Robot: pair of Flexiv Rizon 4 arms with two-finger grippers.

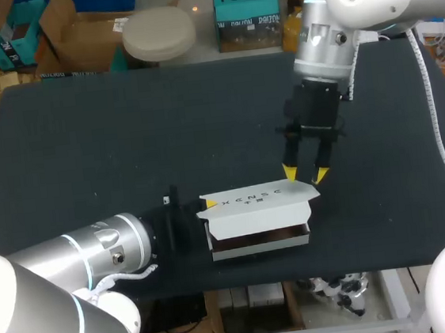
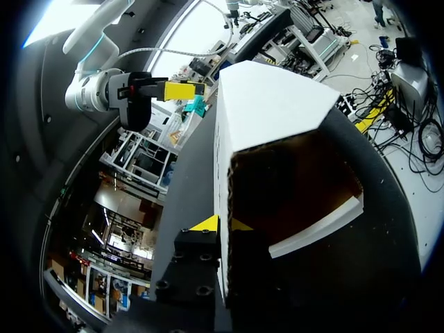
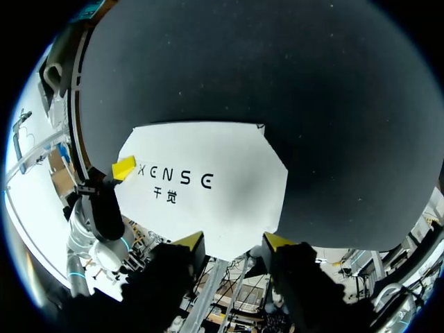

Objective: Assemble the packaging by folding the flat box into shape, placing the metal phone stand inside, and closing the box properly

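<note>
White box (image 1: 255, 211) sits at the table's (image 1: 123, 129) front edge, a little right of the middle; folded up, its long front side gapes on a dark cardboard interior (contents not visible), and its top panel carries two short lines of dark print. Right gripper (image 1: 305, 175) comes down from above at the box's back right corner, fingers a narrow gap apart with nothing between them, yellow tips at the top panel's edge. Left gripper (image 1: 208, 206) is at the box's left end, one yellow tip showing at the top corner; whether it grips cannot be told.
</note>
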